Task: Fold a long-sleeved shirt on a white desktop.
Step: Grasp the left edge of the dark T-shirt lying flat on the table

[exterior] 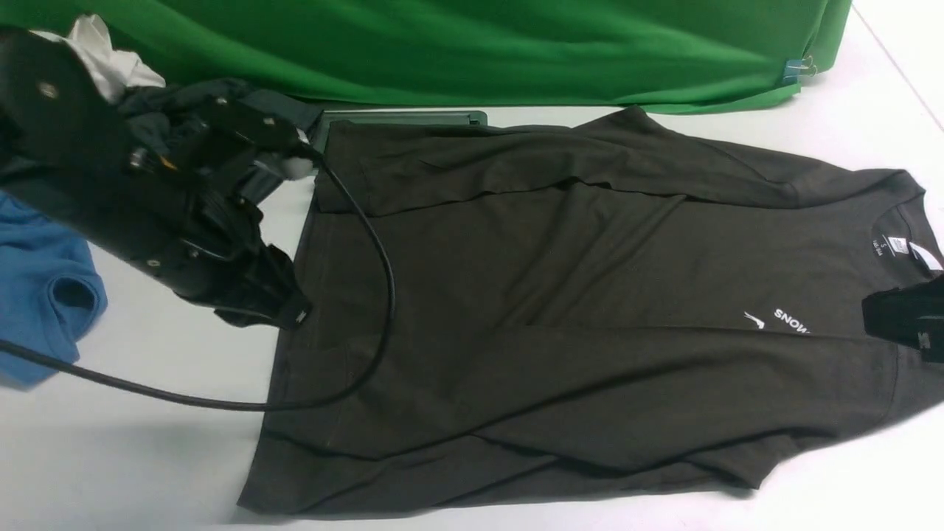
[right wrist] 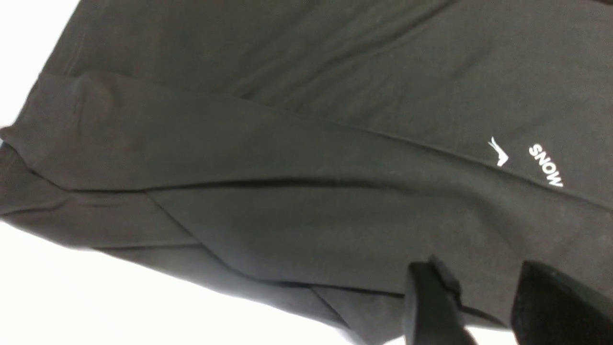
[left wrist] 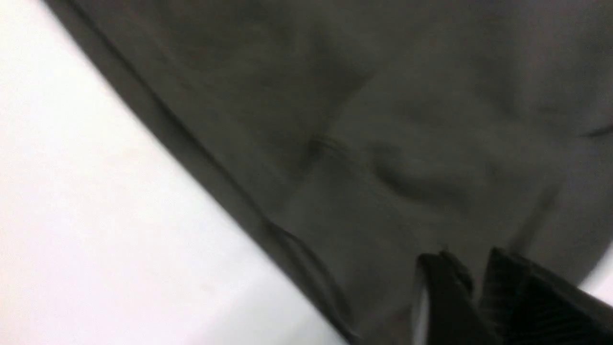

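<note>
Item: long-sleeved shirt (exterior: 575, 310), flat on the white surface (exterior: 147, 457), hem at 9 o'clock, collar at 3. Both sleeves are laid inward across the body, likely to narrow it for a hem-to-collar fold.

Your left tool (exterior: 291, 313) hovers at the hem, jaws slightly parted and empty.

Your right tool (exterior: 896, 317) is over the collar end, jaws apart, gripping nothing.

Blue garment (exterior: 44, 287) lies apart at 9 o'clock.

One long-sleeved shirt (exterior: 575, 310), one white desktop (exterior: 147, 457). One blue garment (exterior: 37, 295) at the left. One green backdrop (exterior: 472, 44) on the far side.
</note>
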